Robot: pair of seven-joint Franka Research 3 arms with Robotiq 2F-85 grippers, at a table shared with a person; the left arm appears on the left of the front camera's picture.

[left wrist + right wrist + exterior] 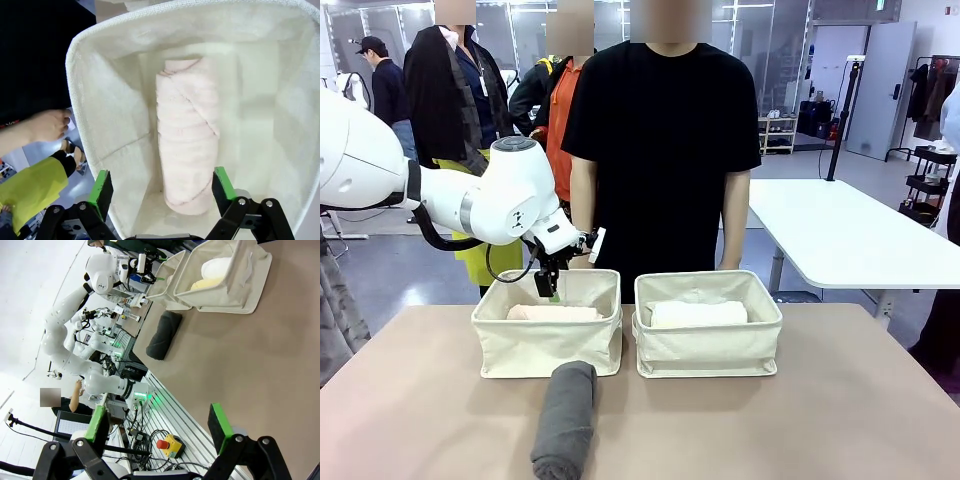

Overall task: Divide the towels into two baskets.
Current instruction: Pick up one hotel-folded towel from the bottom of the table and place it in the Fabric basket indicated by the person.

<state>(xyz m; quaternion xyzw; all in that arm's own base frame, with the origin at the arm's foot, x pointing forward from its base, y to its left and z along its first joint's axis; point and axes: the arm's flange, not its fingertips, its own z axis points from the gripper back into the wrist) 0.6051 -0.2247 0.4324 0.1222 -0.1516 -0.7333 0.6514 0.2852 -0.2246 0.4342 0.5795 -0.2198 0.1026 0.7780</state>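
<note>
Two cream fabric baskets stand side by side at the table's far side. The left basket [545, 345] holds a pale pink rolled towel [553, 313] [187, 145]. My left gripper [551, 286] [162, 192] hangs open just above that roll, its green pads [102, 190] on either side and clear of it. In the right basket [710, 350] [220, 295] lies a white towel [698, 314] [220, 265], with a yellow towel [205, 284] next to it. A dark grey towel [565, 420] [164, 334] lies on the table in front of the left basket. My right gripper [157, 422] is open and holds nothing.
A person in a black T-shirt [660, 150] stands right behind the baskets, one hand [45, 125] near the left basket's far wall [115, 110]. The brown table [800, 430] is bare to the right of the grey towel. A white table [840, 235] stands farther back right.
</note>
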